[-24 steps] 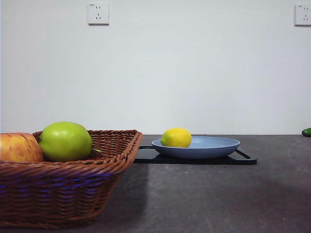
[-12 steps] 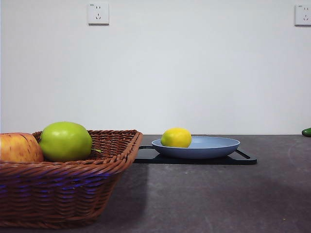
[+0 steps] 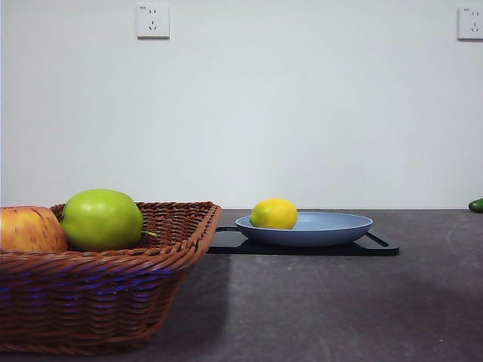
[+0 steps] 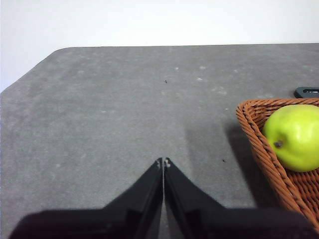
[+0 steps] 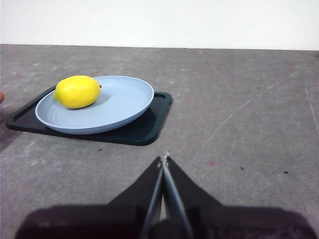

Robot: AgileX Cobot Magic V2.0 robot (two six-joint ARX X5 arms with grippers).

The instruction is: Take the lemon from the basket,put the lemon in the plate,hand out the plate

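The yellow lemon (image 3: 274, 213) (image 5: 78, 91) lies in the pale blue plate (image 3: 332, 229) (image 5: 122, 104), toward the side nearer the basket. The plate rests on a flat black tray (image 3: 377, 246) (image 5: 144, 130). The brown wicker basket (image 3: 106, 286) (image 4: 259, 144) stands close to the front camera at the left. My right gripper (image 5: 163, 160) is shut and empty, hovering over bare table a short way from the tray. My left gripper (image 4: 163, 162) is shut and empty over the grey table beside the basket. Neither arm shows in the front view.
A green apple (image 3: 102, 219) (image 4: 294, 137) and a red-yellow apple (image 3: 29, 230) sit in the basket. A green object (image 3: 476, 204) peeks in at the far right edge. Two wall sockets (image 3: 152, 21) hang on the white wall behind.
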